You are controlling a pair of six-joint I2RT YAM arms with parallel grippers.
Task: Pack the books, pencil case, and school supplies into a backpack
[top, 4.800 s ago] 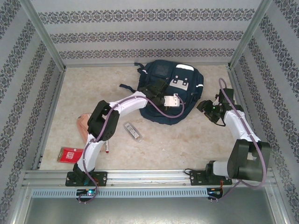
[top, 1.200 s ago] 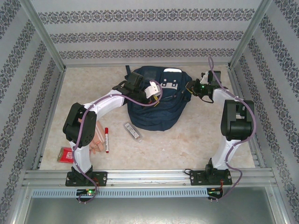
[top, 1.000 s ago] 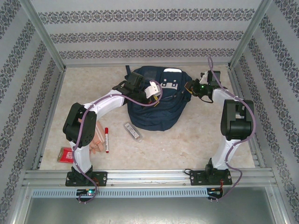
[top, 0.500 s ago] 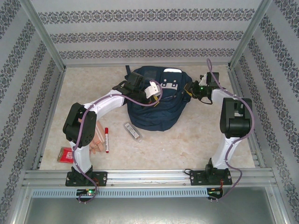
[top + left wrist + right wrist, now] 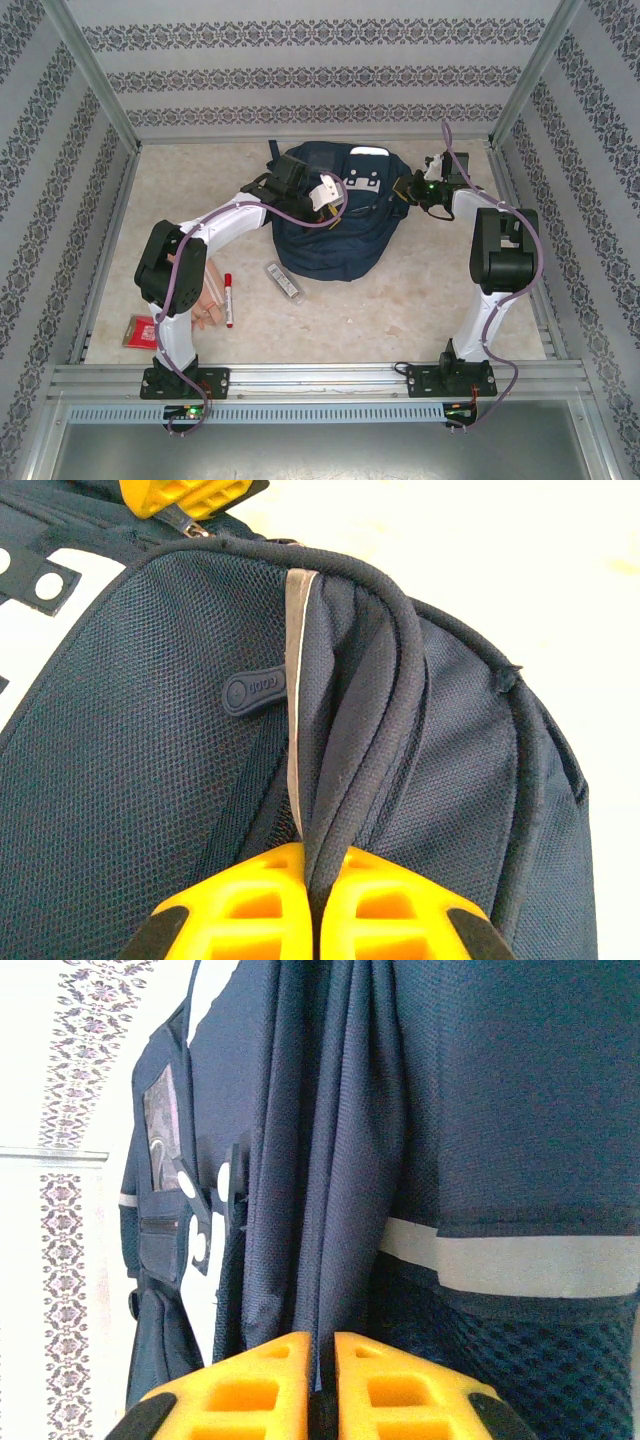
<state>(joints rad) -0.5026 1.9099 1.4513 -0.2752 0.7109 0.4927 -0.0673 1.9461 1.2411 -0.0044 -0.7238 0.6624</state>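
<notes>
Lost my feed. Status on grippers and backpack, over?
Left gripper shut on backpack edge fold. Right gripper shut on fabric, opposite side. Pencil case, marker on table, not yet packed.

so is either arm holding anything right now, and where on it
Both hold the backpack: the left jaws pinch a piped fabric fold on its left side, the right jaws a loose fold on its right side.

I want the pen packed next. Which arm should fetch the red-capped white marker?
Probably the left: the white red-capped marker lies on that arm's side, far from the right gripper. The left gripper must first release the navy fabric backpack.
</notes>
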